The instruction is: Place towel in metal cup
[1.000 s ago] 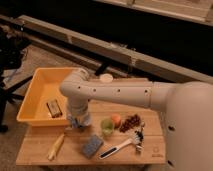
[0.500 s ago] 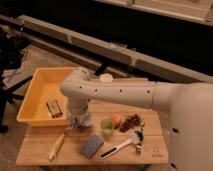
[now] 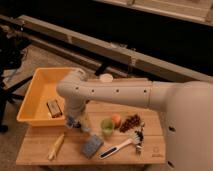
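A yellow bin [image 3: 35, 97] sits at the left of the table [image 3: 35, 150], with a small brown block [image 3: 54, 108] inside; my tool [image 3: 74, 121] hangs high just right of the bin, over the table top; a bluish bit shows there, perhaps the towel; a banana [image 3: 56, 146] lies in front; then a blue sponge [image 3: 92, 146], a green cup [image 3: 107, 127], an orange fruit [image 3: 116, 120], grapes [image 3: 131, 122] and a brush [image 3: 122, 146].

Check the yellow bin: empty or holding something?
Not empty. The yellow bin holds a small brown block near its right wall. The pincer is outside the bin, well above the wooden table.
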### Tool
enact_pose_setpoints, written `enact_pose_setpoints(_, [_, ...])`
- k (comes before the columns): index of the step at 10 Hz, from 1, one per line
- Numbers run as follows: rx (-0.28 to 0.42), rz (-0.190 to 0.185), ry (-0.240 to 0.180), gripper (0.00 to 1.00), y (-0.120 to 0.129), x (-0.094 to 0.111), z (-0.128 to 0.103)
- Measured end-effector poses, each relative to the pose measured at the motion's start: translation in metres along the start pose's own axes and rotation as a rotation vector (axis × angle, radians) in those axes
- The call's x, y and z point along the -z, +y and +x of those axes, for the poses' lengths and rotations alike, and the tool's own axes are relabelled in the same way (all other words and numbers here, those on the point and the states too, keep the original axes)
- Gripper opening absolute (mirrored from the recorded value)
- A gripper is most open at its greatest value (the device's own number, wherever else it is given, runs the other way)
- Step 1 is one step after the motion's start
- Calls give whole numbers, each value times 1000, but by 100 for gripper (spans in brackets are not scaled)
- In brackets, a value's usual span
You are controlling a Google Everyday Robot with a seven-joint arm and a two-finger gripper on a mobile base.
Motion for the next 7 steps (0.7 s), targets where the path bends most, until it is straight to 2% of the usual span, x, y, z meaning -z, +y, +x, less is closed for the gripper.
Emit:
enact_pose_setpoints(1, [-9,15,2,80,1,4,2])
enact_pose_setpoints(5, [-72,142,32,80,23,53,20])
enact_pose_setpoints(6, [-90,188,27,80,33,65,27])
enact_pose_setpoints(7, [-102,211,24,80,39,71,31])
